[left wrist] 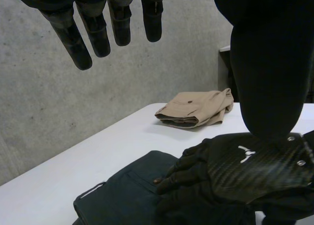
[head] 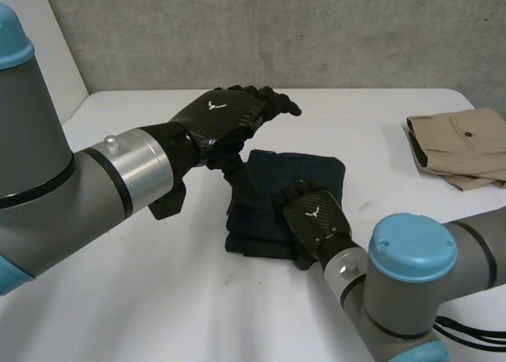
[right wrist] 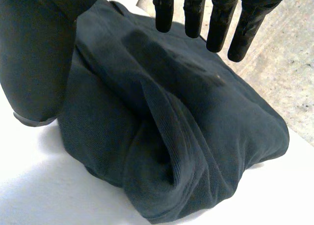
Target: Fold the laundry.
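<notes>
well, over on the left the grey left arm with its light-blue cap reaches across the smooth white table (head: 118, 299), and its left hand (head: 225, 113) hovers above the surface, released: the glossy black fingers (left wrist: 117, 23) are straight and hold nothing, while the thick thumb angles down toward the left side of the cloth. whether that thumb touches the fabric i cannot tell. in the middle of the table lies the dark navy garment (head: 304, 176), folded into a squarish, thick stack; its weave looks fine and matte, and its near side bulges in a soft rolled fold with deep creases. in the left wrist view a pocket seam with a small button shows on its top face. the right hand (head: 316, 220), its back a woven carbon pattern with a small white mark, rests on the near edge of the stack, its fingers (right wrist: 216, 23) straight and relaxed over the cloth, gripping nothing. well apart, at the far right, lies a tan garment (head: 462, 141), folded flat in layers, with a buttoned pocket on top. behind everything stands a rough grey concrete wall (head: 316, 30).
</notes>
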Robot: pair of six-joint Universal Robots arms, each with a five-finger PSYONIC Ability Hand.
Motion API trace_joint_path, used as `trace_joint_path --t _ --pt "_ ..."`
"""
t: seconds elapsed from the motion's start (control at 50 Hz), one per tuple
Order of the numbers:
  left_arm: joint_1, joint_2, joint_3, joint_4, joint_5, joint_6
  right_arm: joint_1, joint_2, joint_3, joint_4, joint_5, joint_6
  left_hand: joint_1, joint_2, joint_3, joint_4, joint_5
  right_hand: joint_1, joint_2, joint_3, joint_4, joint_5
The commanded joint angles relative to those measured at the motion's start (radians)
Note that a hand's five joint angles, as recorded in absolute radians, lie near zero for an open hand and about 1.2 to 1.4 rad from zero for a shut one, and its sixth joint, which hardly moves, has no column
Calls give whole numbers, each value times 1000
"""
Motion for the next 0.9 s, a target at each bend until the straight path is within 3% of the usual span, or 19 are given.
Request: trace_joint_path --t 0.02,0.2,0.42,0.58,0.72,0.9 --pt "-2 9 -9 6 -2 1 -6 80 -48 -22 8 -35 4 10 3 12 23 136 61 72 49 54" --pt "-4 8 -17 12 -1 0 -10 115 -82 -114 6 -47 1 7 0 9 20 413 338 349 325 331" --pt "-4 9 -20 12 -1 -3 -29 176 -174 -110 -1 -90 4 10 3 12 23 718 643 654 630 636" --pt "-4 8 -22 12 -1 -5 -95 193 -208 -96 -1 -107 4 10 3 12 23 1251 1177 1188 1164 1170" --pt "-2 8 -23 12 -1 -5 -183 178 -221 -53 -11 -152 4 10 3 12 23 1254 1179 1191 1167 1173" --pt "1 8 -22 12 -1 -3 -350 173 -286 18 -123 -267 4 10 3 12 23 1254 1179 1191 1167 1173"
